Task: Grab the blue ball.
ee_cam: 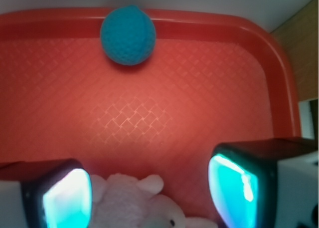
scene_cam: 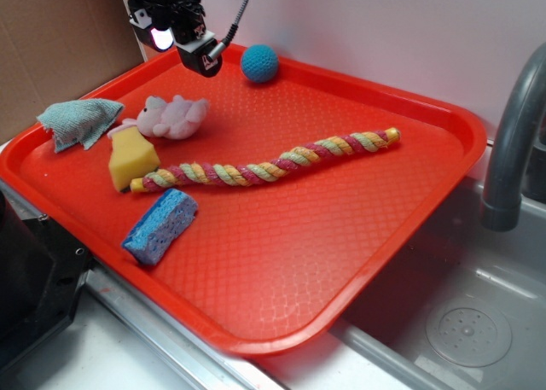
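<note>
The small teal-blue knitted ball [scene_cam: 259, 63] lies at the far side of the red plastic tray [scene_cam: 358, 236], close against the back rim, at about twelve o'clock in the wrist view. The black tool [ee_cam: 149, 188] hangs above the tray with its two fingers spread wide and nothing between them; the pink plush toy [scene_cam: 173, 116] is just under it. The ball looks light and soft, so it should give a little when squeezed, and the yarn should not slip. I think it may roll, so take it across its widest middle.
</note>
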You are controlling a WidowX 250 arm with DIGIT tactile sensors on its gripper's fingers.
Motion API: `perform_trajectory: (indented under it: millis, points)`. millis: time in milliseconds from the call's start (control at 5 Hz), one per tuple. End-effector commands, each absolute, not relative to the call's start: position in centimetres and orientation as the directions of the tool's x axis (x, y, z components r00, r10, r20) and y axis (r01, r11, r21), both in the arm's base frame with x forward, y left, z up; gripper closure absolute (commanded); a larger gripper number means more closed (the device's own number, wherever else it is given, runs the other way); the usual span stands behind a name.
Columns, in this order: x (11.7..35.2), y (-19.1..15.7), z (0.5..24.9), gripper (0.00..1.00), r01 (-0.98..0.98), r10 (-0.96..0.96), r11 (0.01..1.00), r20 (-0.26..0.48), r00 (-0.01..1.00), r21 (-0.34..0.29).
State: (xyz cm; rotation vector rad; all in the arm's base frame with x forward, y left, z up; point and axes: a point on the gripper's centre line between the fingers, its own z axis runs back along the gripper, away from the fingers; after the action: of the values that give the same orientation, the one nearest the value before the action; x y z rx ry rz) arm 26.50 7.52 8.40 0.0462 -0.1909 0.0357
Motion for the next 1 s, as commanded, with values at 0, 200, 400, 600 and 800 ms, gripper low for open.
perform_trajectory:
  millis: [0, 200, 400, 600, 800]
  points:
    - [27.7, 7.9, 10.1, 0.0, -0.045, 0.032, 0.998, 0.245, 0.969, 0.048]
    - [27.7, 7.9, 10.1, 0.0, -0.045, 0.032, 0.998, 0.245, 0.969, 0.048]
    - [28.2, 8.2, 9.7, 0.0, -0.096, 0.093, 0.995, 0.312, 0.946, -0.005]
    - [29.0, 8.2, 8.5, 0.0, -0.105, 0.091, 0.994, 0.391, 0.916, 0.014]
    - [30.5, 8.5, 6.8, 0.0, -0.082, 0.075, 0.997, 0.405, 0.911, -0.001]
